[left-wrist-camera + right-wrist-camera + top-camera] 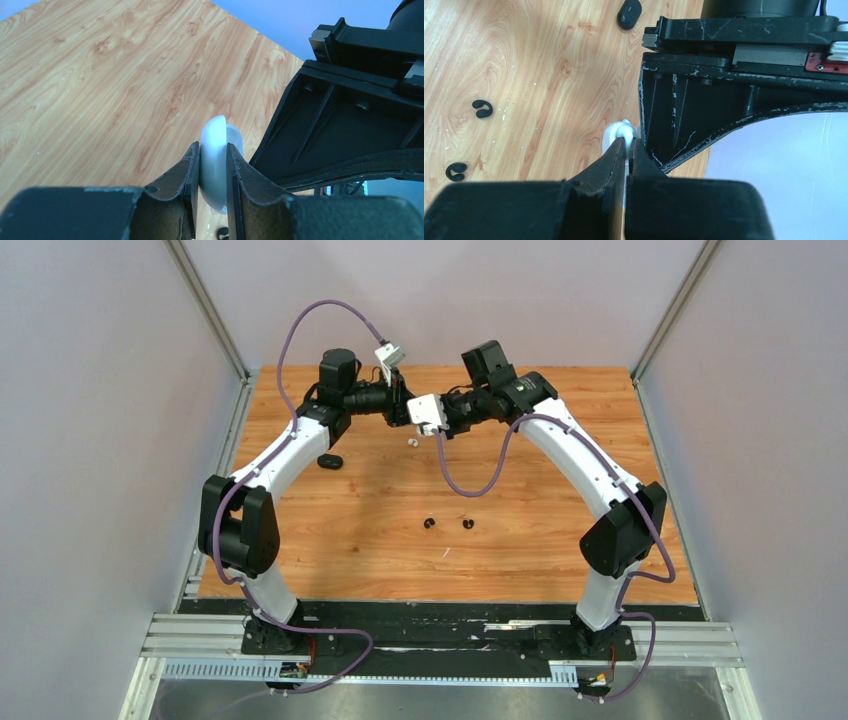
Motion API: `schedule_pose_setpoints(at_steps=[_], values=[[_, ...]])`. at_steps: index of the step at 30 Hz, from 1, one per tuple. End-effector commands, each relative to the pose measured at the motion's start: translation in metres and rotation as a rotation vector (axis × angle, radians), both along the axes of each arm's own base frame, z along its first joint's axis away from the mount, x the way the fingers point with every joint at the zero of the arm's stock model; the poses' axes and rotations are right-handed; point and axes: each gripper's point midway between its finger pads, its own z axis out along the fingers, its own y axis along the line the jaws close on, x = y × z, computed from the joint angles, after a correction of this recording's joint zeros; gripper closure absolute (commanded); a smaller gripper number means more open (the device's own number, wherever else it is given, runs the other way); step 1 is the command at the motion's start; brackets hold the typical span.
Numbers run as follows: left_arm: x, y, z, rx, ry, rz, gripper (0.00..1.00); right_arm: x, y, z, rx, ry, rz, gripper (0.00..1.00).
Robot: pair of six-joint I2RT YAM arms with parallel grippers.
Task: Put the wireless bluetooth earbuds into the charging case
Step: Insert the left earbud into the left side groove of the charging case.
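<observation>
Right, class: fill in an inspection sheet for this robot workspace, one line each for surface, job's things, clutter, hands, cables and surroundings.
Surface: light wooden tabletop, a few white specks.
Job's things: white pebble-shaped charging case and small white earbud, both held; two black C-shaped earbuds lying apart on the wood; black pebble-shaped case beside the left arm.
Clutter: tiny white piece below the hands, too small to identify.
Hands: left hand shut on the white case; right hand shut on the white earbud.
Cables: purple cable looping along each arm.
Surroundings: grey panel walls; aluminium rail at the near edge.
</observation>
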Motion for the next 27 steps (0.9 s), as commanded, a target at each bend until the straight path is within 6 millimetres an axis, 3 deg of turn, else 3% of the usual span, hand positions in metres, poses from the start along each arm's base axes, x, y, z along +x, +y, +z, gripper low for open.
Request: schedule_pose_setpoints(at_steps=[1, 14, 17, 19, 27], values=[[-0.005, -0.002, 0.022, -0.036, -0.061, -0.026, 1.0, 0.003, -0.001, -0.001, -0.038, -0.042, 0.001, 1.0], [-0.008, -0.006, 0.021, -0.02, -0.072, -0.03, 1.0, -0.007, -0.002, -0.007, -0.072, -0.003, 0.01, 0.99], [-0.008, -0.007, 0.023, -0.028, -0.075, -0.034, 1.0, -0.008, -0.002, -0.012, -0.085, 0.021, 0.008, 0.94], [-0.009, -0.007, 0.024, -0.032, -0.072, -0.036, 1.0, -0.007, -0.001, -0.015, -0.088, 0.027, 0.003, 0.82], [-0.009, -0.007, 0.021, -0.03, -0.068, -0.036, 1.0, 0.002, 0.005, 0.013, -0.017, -0.038, -0.055, 0.77]])
